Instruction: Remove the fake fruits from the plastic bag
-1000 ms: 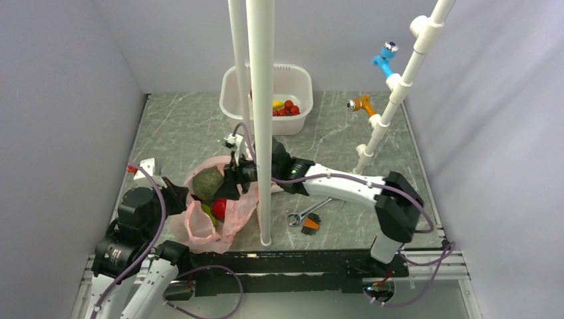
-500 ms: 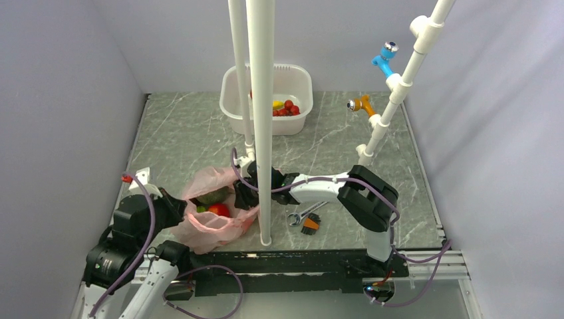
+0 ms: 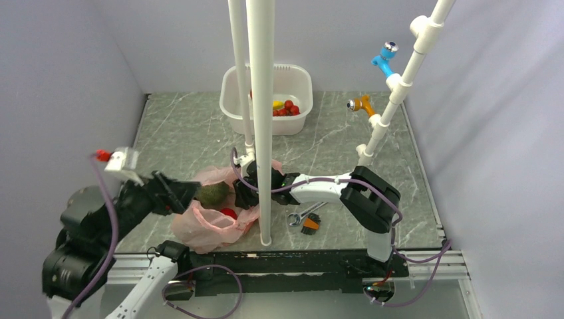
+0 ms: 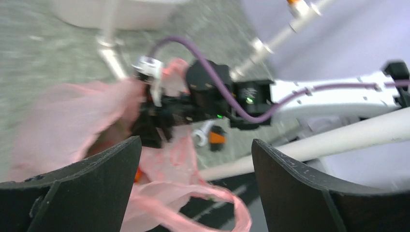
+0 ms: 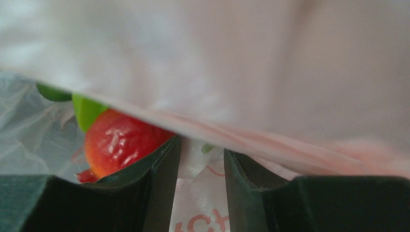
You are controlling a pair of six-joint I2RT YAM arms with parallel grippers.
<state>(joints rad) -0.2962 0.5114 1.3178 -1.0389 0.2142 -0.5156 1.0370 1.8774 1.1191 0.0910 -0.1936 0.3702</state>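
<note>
The pink plastic bag [image 3: 207, 224] lies slumped near the table's front edge. A dull-green ball [image 3: 213, 194] and a red fruit [image 3: 228, 213] show in its mouth. My left gripper [image 3: 190, 194] hovers at the bag's left side, wide open. In the left wrist view a loose bag handle [image 4: 212, 200] hangs between the fingers [image 4: 77, 193] of the left gripper [image 4: 193, 191], and neither finger pinches it. My right gripper [image 3: 241, 194] is pushed into the bag's right edge. In the right wrist view the right gripper [image 5: 200, 164] has its jaws a little apart over printed film, with the red fruit [image 5: 118, 142] just left of the left finger. A fold of the bag [image 5: 251, 72] hides the fingertips.
A white tub [image 3: 229, 100] at the back holds red and yellow fruits [image 3: 284, 107]. Two white poles [image 3: 261, 133] stand just right of the bag, across my right arm. A wrench [image 3: 306, 214] and an orange-handled tool [image 3: 310, 225] lie beside them. A slanted pole [image 3: 392, 93] carries pegs at right.
My left gripper has opened and let go of the bag handle, and that arm has swung up and left. The bag has sagged flatter. My right gripper dropped into the bag.
</note>
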